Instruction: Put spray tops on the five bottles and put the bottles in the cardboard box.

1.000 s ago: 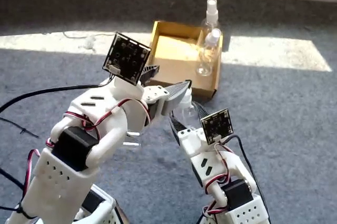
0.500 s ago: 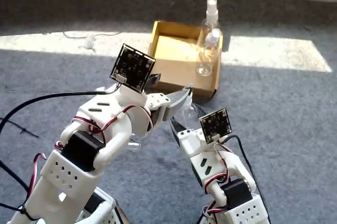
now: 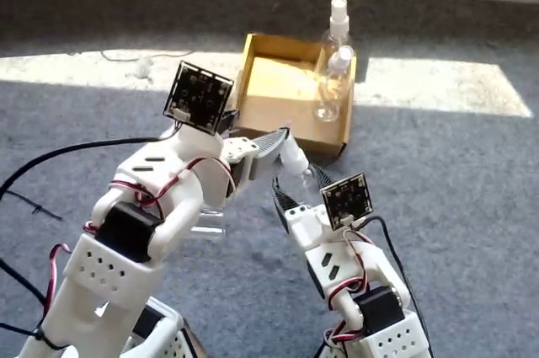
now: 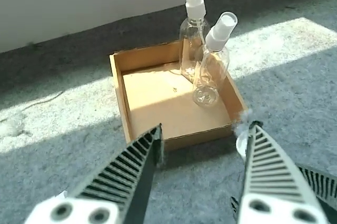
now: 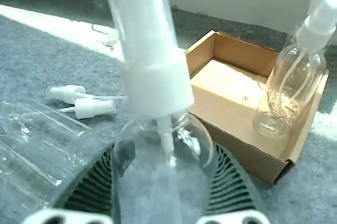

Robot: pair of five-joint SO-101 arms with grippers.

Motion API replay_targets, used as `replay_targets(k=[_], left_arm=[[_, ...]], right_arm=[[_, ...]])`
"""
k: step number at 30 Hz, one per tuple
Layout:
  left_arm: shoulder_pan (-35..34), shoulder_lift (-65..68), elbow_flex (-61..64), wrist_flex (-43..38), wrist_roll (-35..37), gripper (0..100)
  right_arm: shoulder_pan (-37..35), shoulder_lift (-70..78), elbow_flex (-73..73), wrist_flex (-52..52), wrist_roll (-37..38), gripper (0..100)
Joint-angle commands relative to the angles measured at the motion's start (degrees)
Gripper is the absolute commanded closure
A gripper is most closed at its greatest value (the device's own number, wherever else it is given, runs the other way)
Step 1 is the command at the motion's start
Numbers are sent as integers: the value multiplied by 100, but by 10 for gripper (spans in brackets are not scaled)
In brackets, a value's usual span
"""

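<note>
Right wrist view: right gripper (image 5: 163, 184) clamped bottle (image 5: 163, 150) near cardboard box (image 5: 237, 147) front edge; left gripper (image 4: 204, 132) gaped wide in left wrist view, box's near half open

Capped bottle (image 4: 210, 71) tilted in cardboard box (image 4: 117, 87) (second bottle (image 4: 192, 45) beside it), third bottle (image 5: 163, 155) upright

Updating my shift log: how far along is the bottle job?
Done: two capped bottles sit in the cardboard box. In hand: the right gripper grips a third bottle with a spray top on. Remaining: boxing it, plus two bare bottles and two loose spray tops on the carpet.
</note>
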Motion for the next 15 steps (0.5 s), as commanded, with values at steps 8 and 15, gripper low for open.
replay_targets(k=[8,15], left_arm=[[699,13,-4,-44,-396,755],[1086,13,-4,-35,-396,755]], right_arm=[[66,-110,-382,-31,-35,995],[66,-110,-382,-31,-26,995]])
